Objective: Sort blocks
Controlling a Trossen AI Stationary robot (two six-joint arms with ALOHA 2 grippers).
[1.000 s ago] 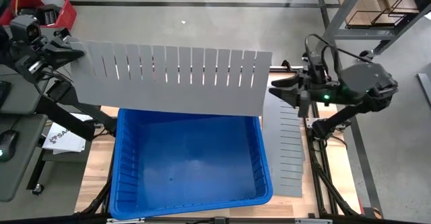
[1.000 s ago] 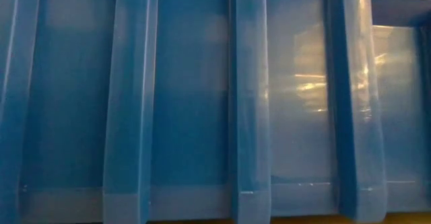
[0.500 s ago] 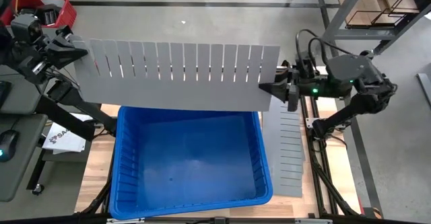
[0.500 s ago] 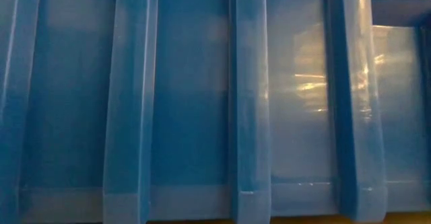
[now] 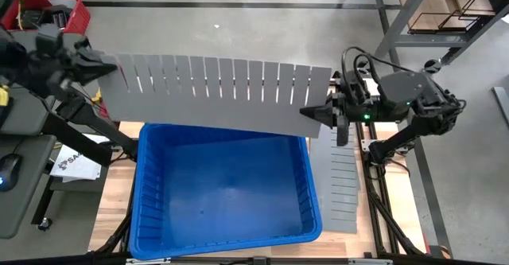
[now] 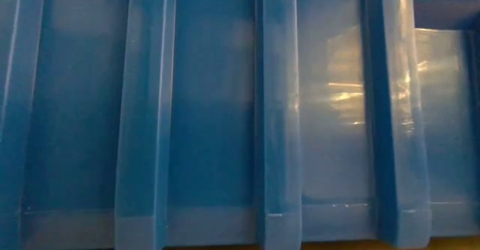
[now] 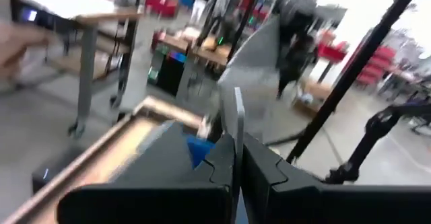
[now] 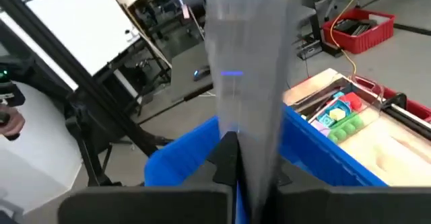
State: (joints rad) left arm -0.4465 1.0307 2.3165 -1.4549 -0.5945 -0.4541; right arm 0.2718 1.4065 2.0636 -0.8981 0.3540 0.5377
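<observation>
Presently: left gripper (image 5: 102,64), right gripper (image 5: 312,112) clenched on slotted divider panel (image 5: 215,94) ends above blue bin (image 5: 143,185) | panel likely light, thin, flexible; grip edges | blocks (image 8: 337,116) tiny, rigid.

blue bin (image 5: 227,189) | slotted grey panel (image 5: 215,98) above | second panel (image 5: 342,181) beside bin

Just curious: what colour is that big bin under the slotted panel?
Bright blue bin, best seen in the high view.

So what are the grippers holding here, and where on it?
Both hold one slotted grey divider panel above the blue bin: the left gripper shut on its left end, the right gripper on its right end.
</observation>
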